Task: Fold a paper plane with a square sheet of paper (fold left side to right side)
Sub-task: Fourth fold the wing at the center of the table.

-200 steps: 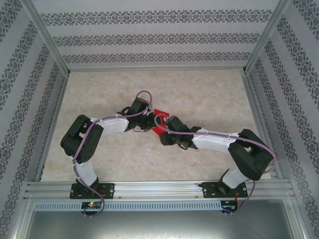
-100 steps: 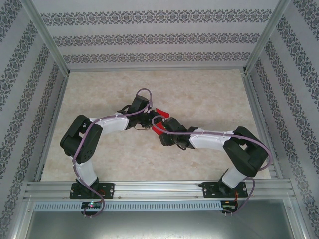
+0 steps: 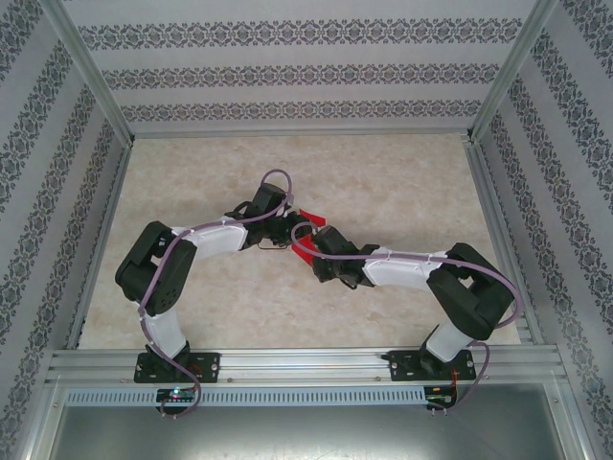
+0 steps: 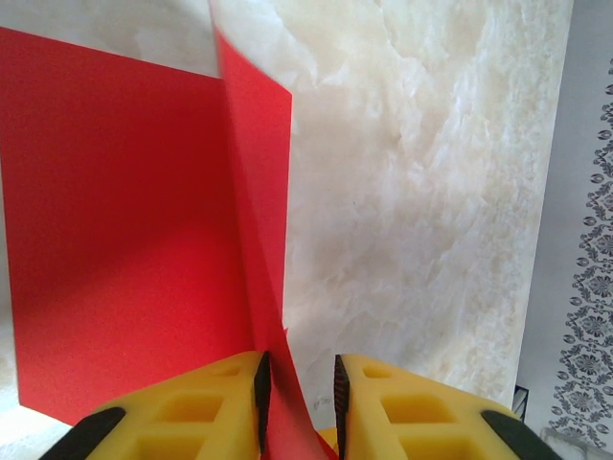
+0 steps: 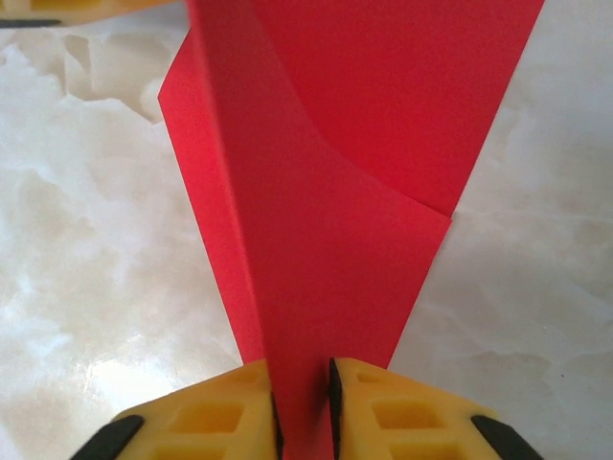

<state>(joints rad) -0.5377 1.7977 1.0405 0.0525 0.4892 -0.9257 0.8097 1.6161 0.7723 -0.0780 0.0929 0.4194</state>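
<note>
The square sheet of paper [image 3: 308,217], bright red, lies mid-table between my two grippers, partly folded, with one flap standing up. In the left wrist view the paper [image 4: 124,240] lies flat on the left and its raised flap runs back between the jaws of my left gripper [image 4: 297,369]. Those jaws stand a narrow way apart: the flap leans on the left pad [image 4: 261,383] and marble shows beside the right pad. My right gripper [image 5: 302,379] is closing on the raised flap of the paper [image 5: 383,115]. From above, the left gripper [image 3: 283,233] and right gripper [image 3: 306,245] nearly meet.
The marble-patterned table [image 3: 402,182] is walled by patterned panels and aluminium posts [image 3: 96,86]. A metal rail [image 3: 306,362] carries both arm bases at the near edge. Purple cables loop over both wrists.
My right gripper is closing onto the raised flap and its arm has drawn slightly left. Less red paper shows from above. The left gripper has eased a little wider.
</note>
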